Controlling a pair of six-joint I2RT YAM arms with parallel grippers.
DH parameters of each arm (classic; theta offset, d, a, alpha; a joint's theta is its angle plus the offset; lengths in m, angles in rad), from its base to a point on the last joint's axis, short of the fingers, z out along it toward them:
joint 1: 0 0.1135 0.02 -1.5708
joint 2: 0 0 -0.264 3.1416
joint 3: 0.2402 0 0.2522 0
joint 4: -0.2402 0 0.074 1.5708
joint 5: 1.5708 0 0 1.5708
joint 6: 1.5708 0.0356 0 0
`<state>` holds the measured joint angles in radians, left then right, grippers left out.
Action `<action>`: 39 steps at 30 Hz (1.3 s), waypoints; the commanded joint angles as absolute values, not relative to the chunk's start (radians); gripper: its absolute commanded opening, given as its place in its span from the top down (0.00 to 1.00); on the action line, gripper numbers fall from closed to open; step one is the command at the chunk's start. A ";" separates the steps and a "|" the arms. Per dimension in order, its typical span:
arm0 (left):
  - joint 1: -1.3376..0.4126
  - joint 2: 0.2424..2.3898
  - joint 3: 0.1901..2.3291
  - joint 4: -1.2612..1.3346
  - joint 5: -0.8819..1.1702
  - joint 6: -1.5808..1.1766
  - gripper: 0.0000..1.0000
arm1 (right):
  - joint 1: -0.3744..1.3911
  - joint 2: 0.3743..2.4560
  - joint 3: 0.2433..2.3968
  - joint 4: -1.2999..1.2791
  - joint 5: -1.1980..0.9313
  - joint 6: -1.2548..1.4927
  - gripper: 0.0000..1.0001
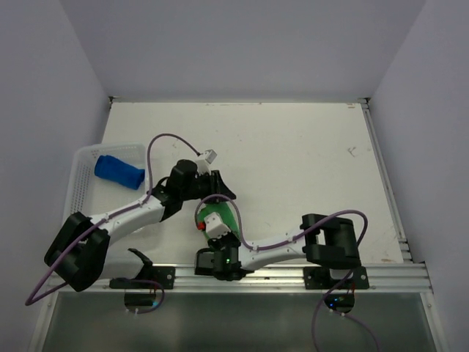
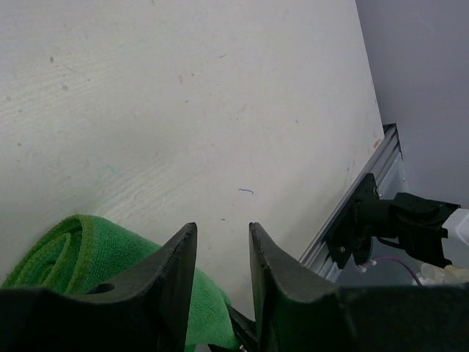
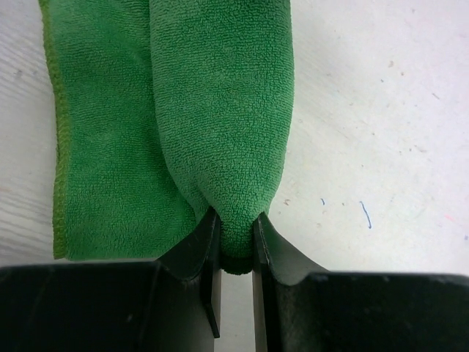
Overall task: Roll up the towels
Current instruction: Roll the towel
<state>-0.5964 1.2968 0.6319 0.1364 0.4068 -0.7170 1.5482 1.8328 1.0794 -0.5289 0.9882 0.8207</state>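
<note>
A white table (image 1: 308, 161), scuffed and flecked, is enclosed by pale grey walls (image 1: 242, 44) and edged near by an aluminium rail (image 1: 388, 273). The green towel (image 3: 220, 110) is laid at the near middle, one fold pinched tight in the right tool (image 3: 236, 229). The left tool (image 2: 222, 231) is held slightly parted, empty, beside it. The rolled blue towel (image 1: 119, 172) is contained in the mesh basket (image 1: 82, 158) at left.

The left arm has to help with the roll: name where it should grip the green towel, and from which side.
Likely the green towel at its spiral end, opposite where the right gripper pinches it, from above, the open left gripper straddling the thick roll.
</note>
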 commanded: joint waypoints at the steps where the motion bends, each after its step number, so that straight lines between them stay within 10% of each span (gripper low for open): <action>1: -0.592 1.278 0.580 0.207 0.459 -0.755 0.62 | 1.569 1.908 1.160 -0.739 1.106 0.893 1.00; 14: -0.595 1.321 0.368 0.281 0.393 -0.747 0.62 | 1.582 1.990 1.221 -0.743 1.066 0.858 1.00; 24: -0.595 1.335 0.324 0.281 0.357 -0.752 0.63 | 1.565 1.671 1.013 -0.424 0.847 0.736 0.51; 39: -0.594 1.330 0.278 0.311 0.362 -0.781 0.63 | 1.298 1.286 0.677 -0.028 0.381 0.805 0.35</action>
